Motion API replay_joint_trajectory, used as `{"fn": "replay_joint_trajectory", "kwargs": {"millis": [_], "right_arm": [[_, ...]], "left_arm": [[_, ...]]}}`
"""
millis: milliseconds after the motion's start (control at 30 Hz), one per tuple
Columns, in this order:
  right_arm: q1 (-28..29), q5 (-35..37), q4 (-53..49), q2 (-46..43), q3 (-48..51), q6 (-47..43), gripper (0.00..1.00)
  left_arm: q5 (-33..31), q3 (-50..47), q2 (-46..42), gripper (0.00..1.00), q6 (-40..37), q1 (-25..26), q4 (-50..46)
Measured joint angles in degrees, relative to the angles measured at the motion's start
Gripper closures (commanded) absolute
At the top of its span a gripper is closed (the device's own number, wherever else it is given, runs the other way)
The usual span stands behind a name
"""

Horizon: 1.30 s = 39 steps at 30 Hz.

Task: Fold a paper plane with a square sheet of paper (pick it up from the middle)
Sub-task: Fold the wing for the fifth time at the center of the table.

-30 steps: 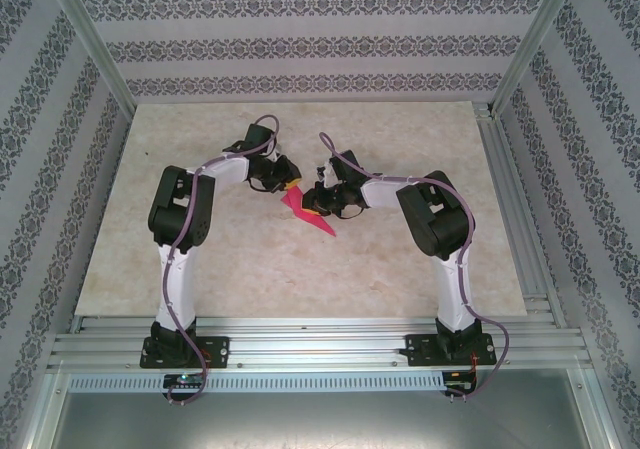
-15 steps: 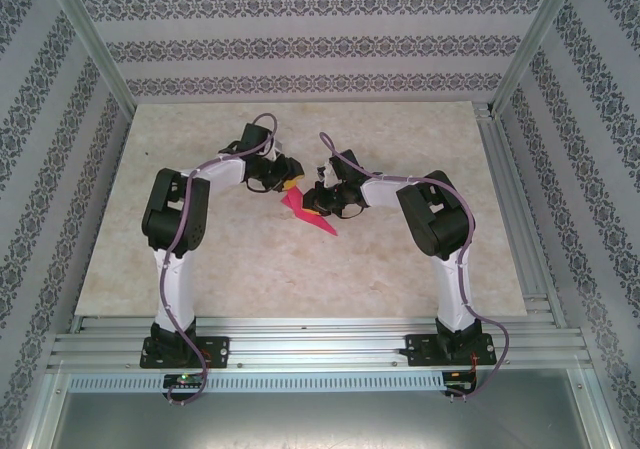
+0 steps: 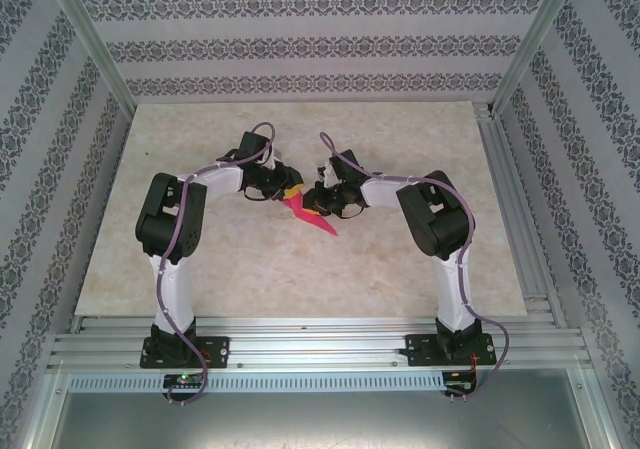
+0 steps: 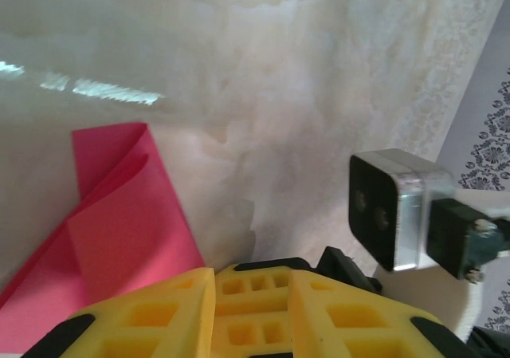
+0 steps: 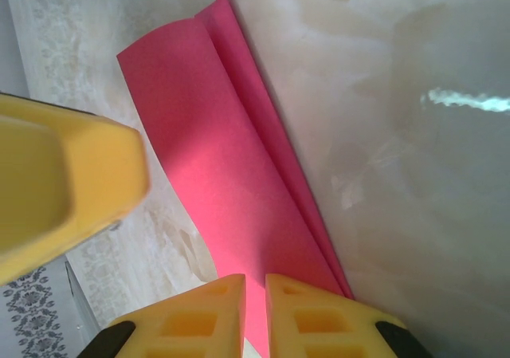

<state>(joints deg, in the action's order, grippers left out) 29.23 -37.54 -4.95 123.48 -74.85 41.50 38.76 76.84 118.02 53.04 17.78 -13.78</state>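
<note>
Folded magenta paper [image 3: 315, 222], lying near the middle of the marbled surface [image 3: 200, 259].

In the top view the paper is seen as a narrow, layered strip. It is laid along a line from 10 o'clock to 4 o'clock, with its pointed end toward 4 o'clock. The right pincer [image 5: 255, 294] is placed at the paper's 1 o'clock side and is slightly open over it. In the right wrist view the strip's lower end is seen through the narrow gap between the yellow fingers [image 5: 311, 318]. The left pincer [image 3: 292, 183] is set at the paper's 11 o'clock end, close to the curled upper corner. Its jaws are partly apart. In the left wrist view the paper is found at 8 o'clock, its lower edge hidden behind a yellow finger.
</note>
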Motion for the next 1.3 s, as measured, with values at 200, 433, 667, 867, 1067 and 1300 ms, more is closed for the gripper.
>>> {"fn": "replay_joint_trajectory", "kwargs": {"millis": [200, 433, 667, 867, 1067, 1300], "right_arm": [[0.0, 0.02, 0.04, 0.0, 0.02, 0.52, 0.85], [0.0, 0.02, 0.22, 0.0, 0.07, 0.87, 0.85], [0.0, 0.2, 0.26, -0.17, 0.37, 0.55, 0.84], [-0.15, 0.13, 2.27, -2.03, 3.72, -0.39, 0.83], [-1.27, -1.7, 4.83, -5.92, 10.29, -0.74, 0.8], [-2.12, -1.49, 3.04, -12.11, 18.27, -1.16, 0.79]], "left_arm": [[0.94, -0.07, 2.95, 0.67, 1.75, 0.02, 3.02], [1.66, 0.04, 4.44, 0.67, 1.66, 0.02, 3.96], [-0.35, 1.53, 5.03, 0.69, -0.87, 0.37, 2.45], [-1.53, 6.27, 7.56, 0.71, -3.61, 0.7, -0.96], [-1.33, 8.33, 8.63, 0.72, -4.9, 0.72, -3.65], [-1.07, 9.11, 9.03, 0.72, -5.38, 0.66, -4.7]]}}
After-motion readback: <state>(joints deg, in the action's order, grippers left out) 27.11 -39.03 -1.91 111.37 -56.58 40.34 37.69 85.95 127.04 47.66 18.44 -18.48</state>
